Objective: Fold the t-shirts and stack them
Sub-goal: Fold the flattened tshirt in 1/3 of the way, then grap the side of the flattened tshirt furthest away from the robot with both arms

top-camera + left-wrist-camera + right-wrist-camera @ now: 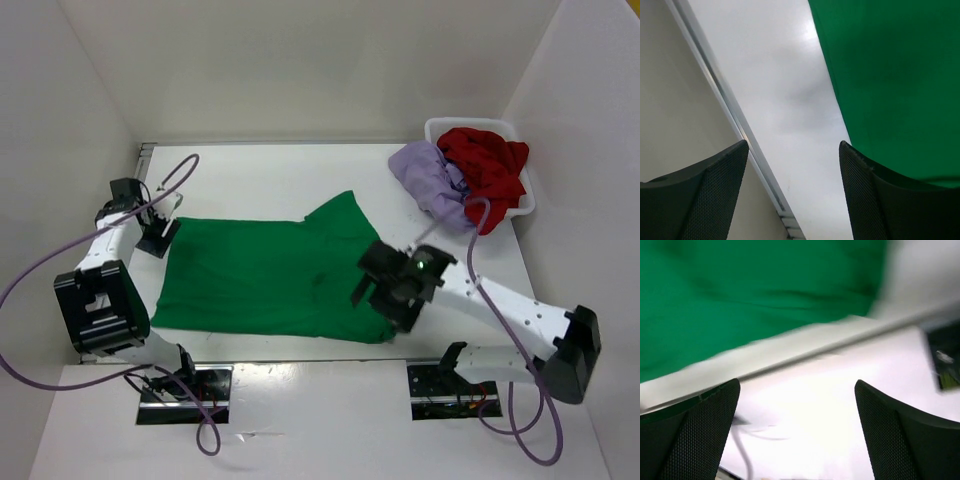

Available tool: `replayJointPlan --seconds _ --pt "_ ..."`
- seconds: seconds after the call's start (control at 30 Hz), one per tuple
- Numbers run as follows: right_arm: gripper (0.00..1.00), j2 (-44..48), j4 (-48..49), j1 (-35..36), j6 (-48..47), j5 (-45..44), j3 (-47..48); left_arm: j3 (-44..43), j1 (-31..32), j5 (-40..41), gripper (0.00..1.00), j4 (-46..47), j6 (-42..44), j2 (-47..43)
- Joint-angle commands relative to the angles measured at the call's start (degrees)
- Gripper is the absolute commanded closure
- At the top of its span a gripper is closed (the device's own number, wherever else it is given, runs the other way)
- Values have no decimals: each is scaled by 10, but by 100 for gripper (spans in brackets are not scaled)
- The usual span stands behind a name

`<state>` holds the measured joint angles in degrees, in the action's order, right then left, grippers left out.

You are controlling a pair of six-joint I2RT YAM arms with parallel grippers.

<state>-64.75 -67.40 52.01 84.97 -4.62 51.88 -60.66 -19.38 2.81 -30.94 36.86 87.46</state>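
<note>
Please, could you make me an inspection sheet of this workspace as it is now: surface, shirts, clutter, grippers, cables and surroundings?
Surface: white table top, no stain seen.
Job's things: bright green cloth t-shirt spread flat mid-table; pale lavender cloth shirt crumpled, hanging over the rim of the white plastic basket onto the table; dark red cloth shirt crumpled inside the basket.
Clutter: that basket, at the far right corner; nothing else seen.
Grippers: left gripper open, at the green shirt's left edge, holding nothing; right gripper open, above its near right part, holding nothing.
Cables: purple cables loop from both arms, one arching beside the lavender shirt.
Surroundings: white walls on three sides.
</note>
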Motion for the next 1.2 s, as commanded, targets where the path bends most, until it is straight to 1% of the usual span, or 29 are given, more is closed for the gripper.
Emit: replayJointPlan --seconds 0.0,0.03,0.07,0.1,0.13,0.17,0.2,0.23,0.27,0.3,0.33,0.37,0.4,0.43,0.47,0.5,0.53,0.57,0.6,0.63,0.67,0.73,0.77,0.9,1.03,1.1,1.17 --pt "0 -134 -56 6 -114 -128 204 -66 -3 -44 20 20 -41 38" --pt "0 -179 -56 -11 -205 -163 296 -101 2 -49 20 20 -58 72" --pt "0 -225 -37 -29 -253 -171 340 -120 12 -49 20 15 -66 90" --pt "0 -316 -37 -49 -297 -178 385 -139 17 -49 20 10 -74 108" --pt "0 -358 -28 -84 -333 -199 474 -179 23 -49 20 10 -83 141" --pt "0 -433 -6 -103 -407 -199 562 -197 23 -57 20 4 -99 156" --pt "0 -466 13 -122 -442 -199 603 -216 23 -57 20 -2 -107 171" --pt "0 -493 33 -160 -471 -178 637 -248 28 -62 20 -2 -124 197" --pt "0 -519 65 -181 -520 -163 668 -262 29 -62 20 -2 -132 209" --pt "0 -574 72 -199 -538 -149 739 -275 29 -68 20 -2 -141 230" --pt "0 -605 72 -230 -552 -134 779 -294 34 -82 20 -2 -158 238" --pt "0 -636 72 -240 -582 -134 873 -300 34 -96 20 -2 -164 245" --pt "0 -709 42 -248 -598 -134 930 -300 34 -109 20 5 -164 256" --pt "0 -746 22 -258 -612 -134 994 -306 34 -123 20 11 -171 257" --pt "0 -767 22 -269 -612 -116 1037 -306 34 -140 20 11 -177 265" --pt "0 -788 47 -284 -605 -79 1038 -306 40 -141 20 11 -177 278" --pt "0 -807 47 -304 -596 -60 1053 -313 40 -141 20 11 -177 285" --pt "0 -831 37 -304 -596 -66 1115 -319 46 -141 20 11 -184 293" --pt "0 -877 29 -311 -601 -77 1147 -319 46 -135 20 11 -184 308" --pt "0 -890 29 -311 -601 -77 1165 -319 46 -135 20 11 -184 316" --pt "0 -901 29 -326 -601 -59 1170 -325 46 -130 20 4 -189 331" --pt "0 -936 23 -331 -594 -36 1186 -330 46 -114 20 -1 -189 343" --pt "0 -948 14 -331 -594 -20 1211 -330 46 -109 20 -1 -195 344" --pt "0 -967 8 -319 -599 0 1202 -330 46 -97 20 4 -200 358" --pt "0 -984 2 -308 -599 7 1197 -330 52 -113 20 -10 -199 364" --pt "0 -991 -18 -308 -599 14 1197 -330 57 -108 21 -10 -199 364" --pt "0 -991 -24 -308 -604 14 1185 -315 58 -103 27 -10 -192 364"
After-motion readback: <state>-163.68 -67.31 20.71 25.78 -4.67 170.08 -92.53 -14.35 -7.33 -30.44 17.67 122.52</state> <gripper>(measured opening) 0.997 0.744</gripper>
